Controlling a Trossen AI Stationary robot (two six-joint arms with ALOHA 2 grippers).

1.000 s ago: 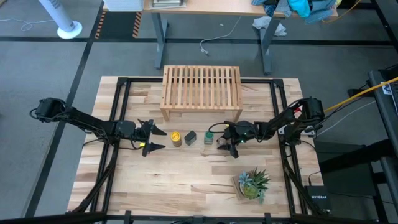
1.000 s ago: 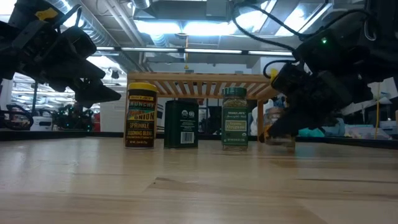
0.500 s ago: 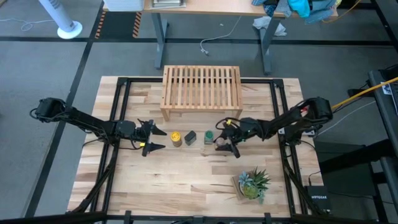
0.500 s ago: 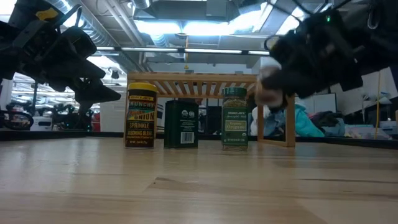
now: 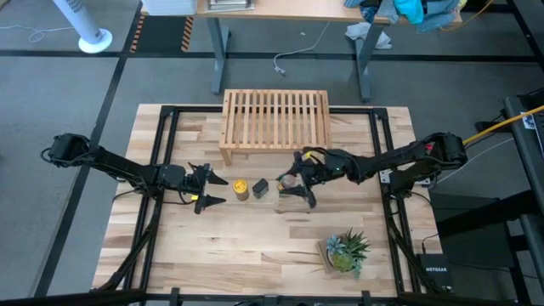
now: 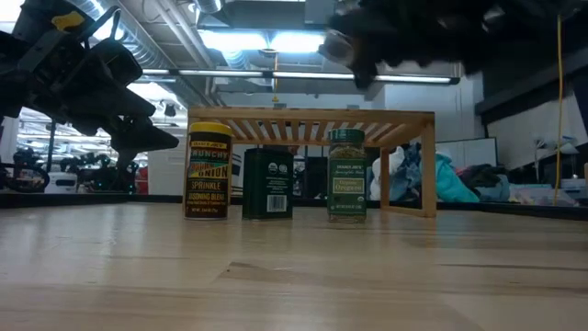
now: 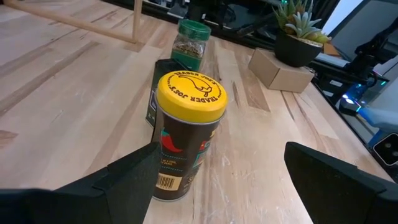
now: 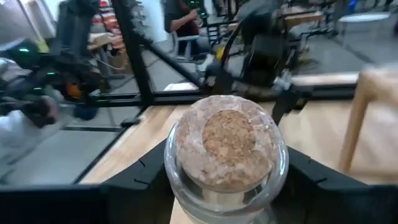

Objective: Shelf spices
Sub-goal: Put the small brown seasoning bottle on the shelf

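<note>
Standing in a row near the wooden table's point(image 5: 255, 246) middle are the yellow-lidded jar point(image 5: 240, 187), black tin point(image 5: 260, 187) and green-lidded jar point(image 7: 190, 42), before the shelf point(image 5: 275, 123). The right gripper point(image 5: 293, 189) clamps the small clear jar point(image 8: 226, 155) above them; the left gripper point(image 5: 211, 189) gapes beside the yellow-lidded jar. A potted plant point(image 5: 346, 251) sits near the front edge.

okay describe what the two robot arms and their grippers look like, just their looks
Both arms are dark, slim and jointed, with black cables running along them. The left gripper ends in two flat, pointed black fingers with yellow accents near the wrist. The right gripper looks the same, its matte black fingers wide and angular.
</note>
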